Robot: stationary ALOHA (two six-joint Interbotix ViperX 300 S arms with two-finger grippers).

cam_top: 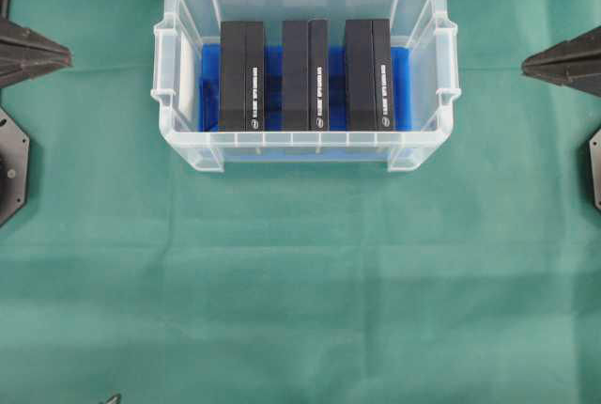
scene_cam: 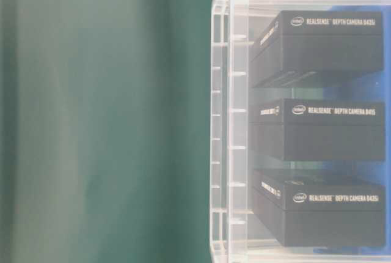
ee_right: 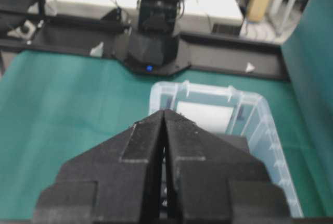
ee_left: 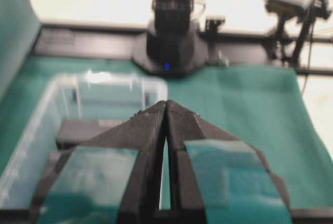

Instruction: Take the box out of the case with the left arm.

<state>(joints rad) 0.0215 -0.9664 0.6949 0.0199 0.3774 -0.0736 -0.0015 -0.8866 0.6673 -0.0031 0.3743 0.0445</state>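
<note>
While both arms sit at the frame edges, the left gripper at upper left and the right gripper at upper right have their fingers pressed fully together, holding nothing. Green cloth covers the surface. Between the grippers, at upper centre, the clear case holds three black boxes standing side by side on blue lining.

Inside the case, each of three black boxes carries white print: the top box reads "intel REALSENSE DEPTH CAMERA D435i", the middle box "D415", the bottom box "D435i".
</note>
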